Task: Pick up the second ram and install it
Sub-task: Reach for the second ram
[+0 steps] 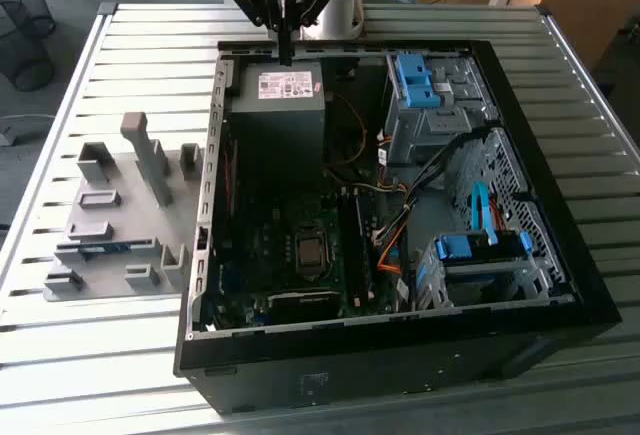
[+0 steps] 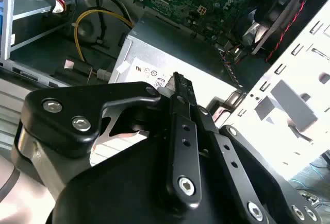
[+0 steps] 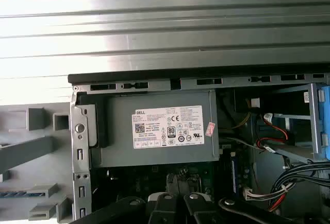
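Observation:
The second ram (image 1: 105,248) is a thin blue stick lying flat in a grey holder (image 1: 125,190) on the table, at the exterior view's left of the open computer case (image 1: 400,335). In the first wrist view the ram (image 3: 11,194) shows as a blue strip at the picture's edge. My gripper (image 1: 285,53) hangs over the case's far rim, just above the grey power supply (image 1: 290,105), well away from the ram. Its black fingers (image 2: 178,87) are shut together with nothing between them. The motherboard's long memory slots (image 1: 352,245) lie deeper inside the case.
Inside the case are blue drive brackets (image 1: 418,80) (image 1: 480,245), orange and black cables (image 1: 395,245) and the processor socket (image 1: 312,252). The case stands on a slatted metal table (image 1: 150,45). The holder carries several upright grey blocks (image 1: 148,150).

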`<act>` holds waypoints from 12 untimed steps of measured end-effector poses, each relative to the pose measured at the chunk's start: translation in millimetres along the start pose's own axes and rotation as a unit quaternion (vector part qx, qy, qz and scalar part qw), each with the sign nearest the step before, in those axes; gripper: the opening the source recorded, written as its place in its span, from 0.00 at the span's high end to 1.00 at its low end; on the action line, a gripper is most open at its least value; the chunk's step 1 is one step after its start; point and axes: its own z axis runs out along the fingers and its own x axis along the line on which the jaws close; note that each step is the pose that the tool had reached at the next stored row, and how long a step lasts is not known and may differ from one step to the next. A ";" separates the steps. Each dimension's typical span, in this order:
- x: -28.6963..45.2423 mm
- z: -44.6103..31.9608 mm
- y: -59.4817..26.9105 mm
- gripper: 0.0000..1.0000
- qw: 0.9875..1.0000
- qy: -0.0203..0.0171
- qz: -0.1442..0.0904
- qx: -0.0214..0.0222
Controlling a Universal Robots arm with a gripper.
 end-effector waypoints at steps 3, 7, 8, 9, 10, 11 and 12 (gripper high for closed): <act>0.0 0.0 0.0 0.90 1.000 0.000 0.000 0.000; 0.2 0.0 0.0 0.90 1.000 0.000 0.000 0.000; 0.4 0.0 0.0 0.90 1.000 0.000 0.000 0.000; 0.6 -0.1 0.0 0.90 1.000 0.000 0.000 0.000; 0.8 0.0 0.0 0.90 1.000 0.000 0.000 0.000; 1.3 0.0 -0.1 0.90 1.000 0.000 0.000 0.000; 2.4 0.0 -0.2 0.90 1.000 0.000 0.000 0.000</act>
